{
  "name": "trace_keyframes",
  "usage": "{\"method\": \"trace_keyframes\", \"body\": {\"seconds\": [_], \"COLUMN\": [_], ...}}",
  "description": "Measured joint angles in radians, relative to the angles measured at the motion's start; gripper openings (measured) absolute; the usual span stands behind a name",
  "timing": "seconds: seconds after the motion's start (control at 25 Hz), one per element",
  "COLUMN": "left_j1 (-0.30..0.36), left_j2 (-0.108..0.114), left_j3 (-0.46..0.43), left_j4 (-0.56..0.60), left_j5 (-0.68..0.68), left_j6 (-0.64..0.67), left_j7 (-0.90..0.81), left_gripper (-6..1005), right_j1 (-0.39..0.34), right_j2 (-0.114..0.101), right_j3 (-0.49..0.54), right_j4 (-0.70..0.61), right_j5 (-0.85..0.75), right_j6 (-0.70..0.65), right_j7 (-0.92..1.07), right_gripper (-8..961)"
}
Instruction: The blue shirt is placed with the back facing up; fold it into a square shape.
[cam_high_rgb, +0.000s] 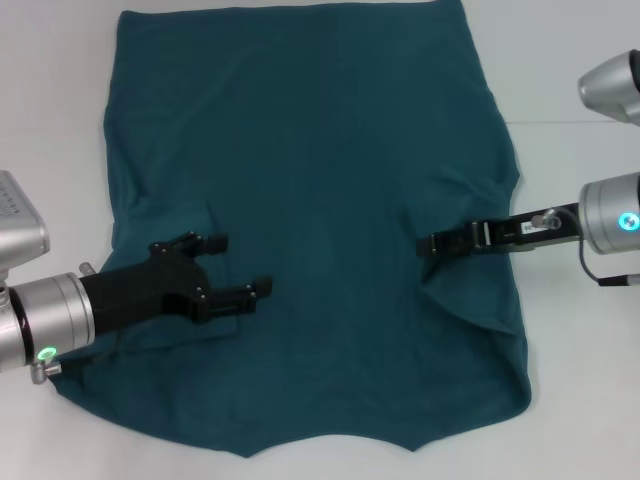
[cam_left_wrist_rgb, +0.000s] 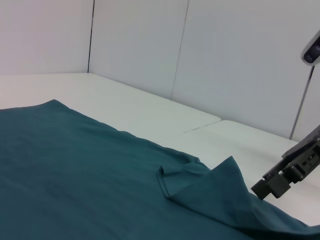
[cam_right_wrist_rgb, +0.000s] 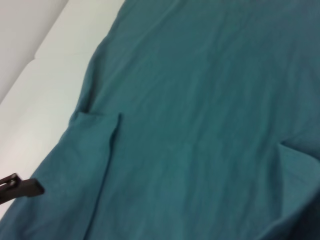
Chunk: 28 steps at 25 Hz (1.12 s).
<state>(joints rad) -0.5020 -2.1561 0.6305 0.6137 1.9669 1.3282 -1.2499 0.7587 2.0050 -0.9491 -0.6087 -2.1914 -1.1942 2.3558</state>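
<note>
Item: the blue shirt (cam_high_rgb: 320, 200), dark teal, short-sleeved, plain side up, spread flat across most of the white table (cam_high_rgb: 560, 60); it runs from the 12 o'clock edge of the head view down to 6 o'clock, where its scalloped edge lies nearest the robot. Both sleeves are folded inward over the body of the garment, one at about 9 o'clock and one at about 3 o'clock, each leaving a raised crease; the right-hand fold shows in the left wrist view as a peaked flap (cam_left_wrist_rgb: 200, 180) standing slightly off the cloth. Fabric otherwise smooth with shallow wrinkles. Item: left gripper (cam_high_rgb: 238, 268), black, entering from 8 o'clock, positioned over the folded left sleeve; its two fingers (cam_high_rgb: 212, 241) stand clearly apart with nothing between them, and whether they touch the cloth cannot be told. Item: right gripper (cam_high_rgb: 428, 244), black, slender, entering from 3 o'clock on a silver arm, its tip at the inner edge of the folded right sleeve; seen edge-on, so whether its fingers are apart or together cannot be told. The right wrist view shows the shirt (cam_right_wrist_rgb: 200, 100) with the left sleeve fold and a strip of table (cam_right_wrist_rgb: 40, 75).
</note>
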Motion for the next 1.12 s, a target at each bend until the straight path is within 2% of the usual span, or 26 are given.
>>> {"method": "trace_keyframes", "body": {"seconds": [0.12,0.24,0.48,0.68,0.76,0.88,1.12], "left_j1": [0.000,0.000,0.000,0.001,0.001,0.003,0.019], "left_j2": [0.000,-0.001,0.000,0.000,0.000,0.001,0.001], "left_j3": [0.000,0.000,0.000,0.000,0.000,0.000,-0.023], "left_j4": [0.000,0.000,0.000,0.000,0.000,0.000,0.014], "left_j5": [0.000,-0.001,-0.002,-0.002,-0.002,-0.003,-0.002], "left_j6": [-0.001,-0.002,-0.001,-0.001,-0.001,-0.001,0.000], "left_j7": [0.000,0.000,0.000,0.000,0.001,0.001,-0.022], "left_gripper": [948,948,947,947,947,947,947], "right_j1": [-0.009,-0.009,0.026,0.055,0.057,0.057,0.038], "right_j2": [-0.008,-0.001,0.036,0.070,0.078,0.080,0.075], "right_j3": [0.006,0.011,-0.016,-0.039,-0.039,-0.040,-0.034], "right_j4": [-0.001,-0.002,0.044,0.045,0.032,0.027,0.012], "right_j5": [-0.001,-0.001,-0.003,0.007,0.050,0.105,0.112], "right_j6": [0.005,0.049,0.194,0.222,0.217,0.196,0.165], "right_j7": [0.006,0.007,0.004,-0.026,-0.062,-0.104,-0.116], "right_gripper": [700,700,699,700,700,701,696]}}
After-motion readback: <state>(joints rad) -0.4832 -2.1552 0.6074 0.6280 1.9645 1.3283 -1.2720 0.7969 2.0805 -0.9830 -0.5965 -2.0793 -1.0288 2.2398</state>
